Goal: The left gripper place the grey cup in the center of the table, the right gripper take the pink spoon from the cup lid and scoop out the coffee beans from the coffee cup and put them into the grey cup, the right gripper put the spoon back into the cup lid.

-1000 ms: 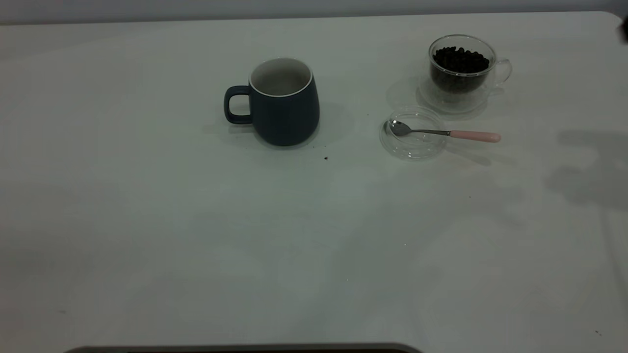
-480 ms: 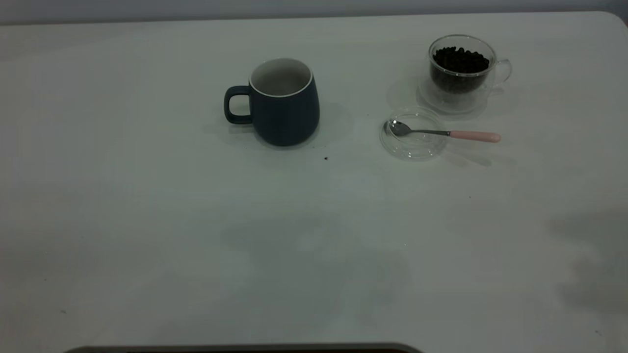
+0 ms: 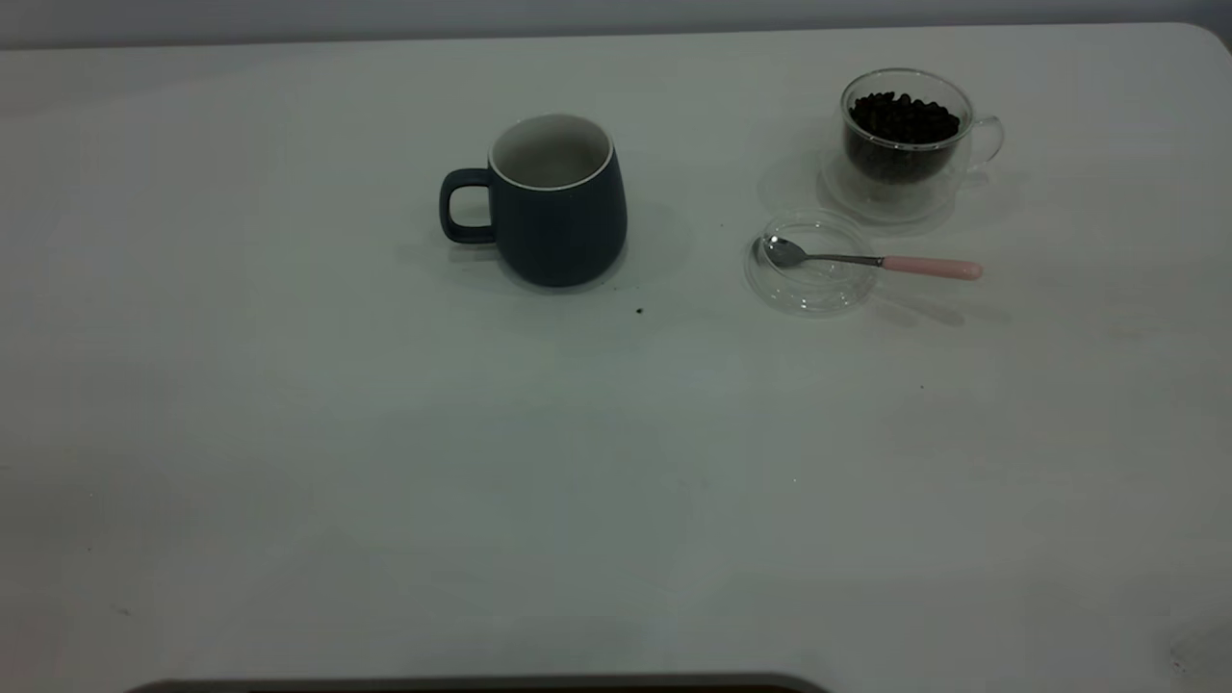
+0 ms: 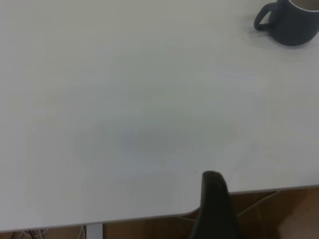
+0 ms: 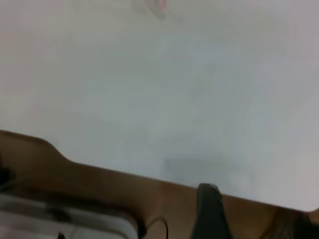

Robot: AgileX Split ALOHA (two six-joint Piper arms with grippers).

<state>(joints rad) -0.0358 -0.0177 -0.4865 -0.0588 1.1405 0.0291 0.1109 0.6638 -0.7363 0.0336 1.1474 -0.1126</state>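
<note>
The grey cup [image 3: 563, 217] stands upright near the middle of the table [image 3: 385, 462], handle toward the left; it also shows far off in the left wrist view [image 4: 294, 22]. The coffee cup [image 3: 905, 154] at the back right holds coffee beans [image 3: 903, 117]. In front of it lies the cup lid [image 3: 818, 284], with the pink spoon [image 3: 929, 267] resting bowl-down in it and its handle sticking out to the right. Neither gripper appears in the exterior view. The left gripper [image 4: 214, 199] hangs over the table's edge, far from the grey cup. The right gripper [image 5: 209, 209] is past another table edge.
A few dark specks [image 3: 639, 310] lie on the table near the grey cup. Brown floor and cables show beyond the table's edge in both wrist views. A wide bare stretch of table lies in front of the cups.
The dark bit of arm at the top right corner has gone from the exterior view. The arm shadows on the right and front of the table have slid off and faded.
</note>
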